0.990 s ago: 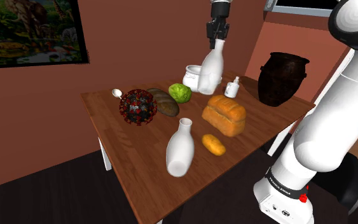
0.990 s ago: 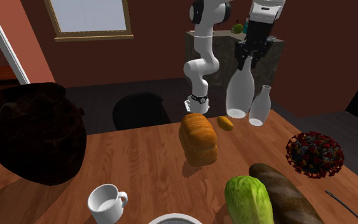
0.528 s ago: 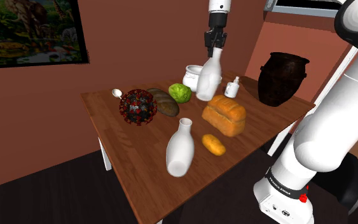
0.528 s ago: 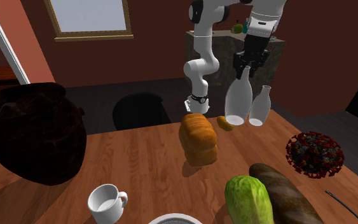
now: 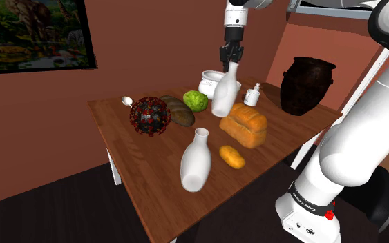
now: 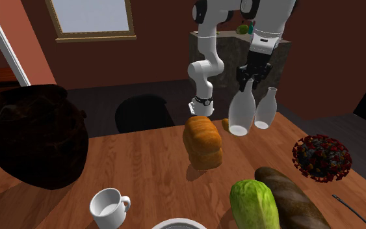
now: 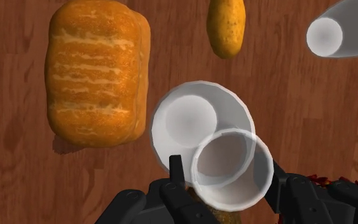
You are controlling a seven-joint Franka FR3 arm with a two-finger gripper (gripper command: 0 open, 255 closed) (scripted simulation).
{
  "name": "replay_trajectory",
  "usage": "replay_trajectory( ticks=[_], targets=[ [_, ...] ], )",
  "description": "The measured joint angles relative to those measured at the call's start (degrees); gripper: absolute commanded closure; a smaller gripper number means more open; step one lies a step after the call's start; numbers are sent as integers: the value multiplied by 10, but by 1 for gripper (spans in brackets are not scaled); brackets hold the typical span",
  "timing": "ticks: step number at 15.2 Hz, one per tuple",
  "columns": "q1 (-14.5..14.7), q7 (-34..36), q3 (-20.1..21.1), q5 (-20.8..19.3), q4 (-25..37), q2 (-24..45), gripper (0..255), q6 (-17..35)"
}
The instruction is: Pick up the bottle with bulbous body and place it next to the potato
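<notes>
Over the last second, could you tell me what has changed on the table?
The fingers, clasping the bulbous white bottle by its neck throughout, carried it lower and toward the shoulder view's left, nearer the potato; it hangs above the table. The bread loaf, the standing white bottle and the potato stayed put.

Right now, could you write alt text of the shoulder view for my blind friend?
Black fingers grip a white bottle by its neck, hanging it over a wooden table beside a bread loaf. Nearer the camera are a second white bottle and an orange potato.
</notes>
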Motion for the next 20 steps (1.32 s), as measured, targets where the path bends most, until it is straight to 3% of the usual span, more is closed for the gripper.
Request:
replay_trajectory(
  ticks=[20],
  targets=[
    [-2, 0, -3, -1, -152, 2, 255, 154]
  ],
)
